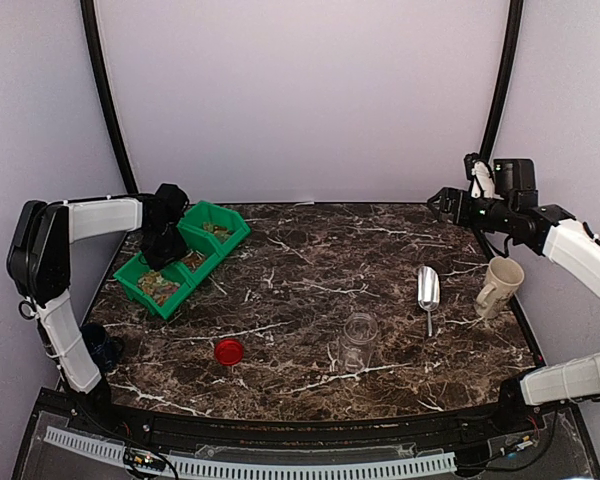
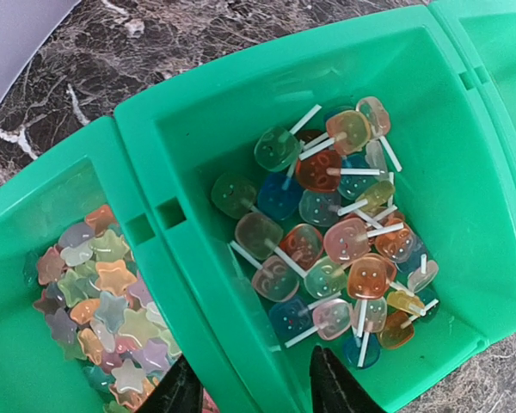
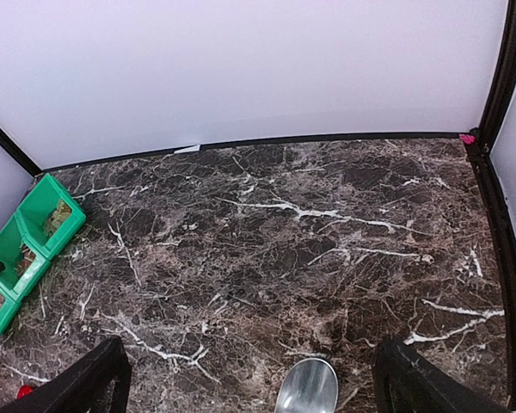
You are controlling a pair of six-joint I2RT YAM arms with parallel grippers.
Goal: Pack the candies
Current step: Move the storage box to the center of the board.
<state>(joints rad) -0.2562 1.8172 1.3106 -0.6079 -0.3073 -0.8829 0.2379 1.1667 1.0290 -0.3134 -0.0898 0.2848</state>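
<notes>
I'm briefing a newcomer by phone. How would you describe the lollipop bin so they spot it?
On the marble table, back left, three green bins form a diagonal row. The lollipop bin is the middle one, partly under the left gripper. Its candies have white sticks; one neighbour holds stars.

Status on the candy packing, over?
Left fingers apart astride the wall between the star and lollipop bins, right fingers open, empty. Candies in green bins; jar holds none. Nothing blocking.
</notes>
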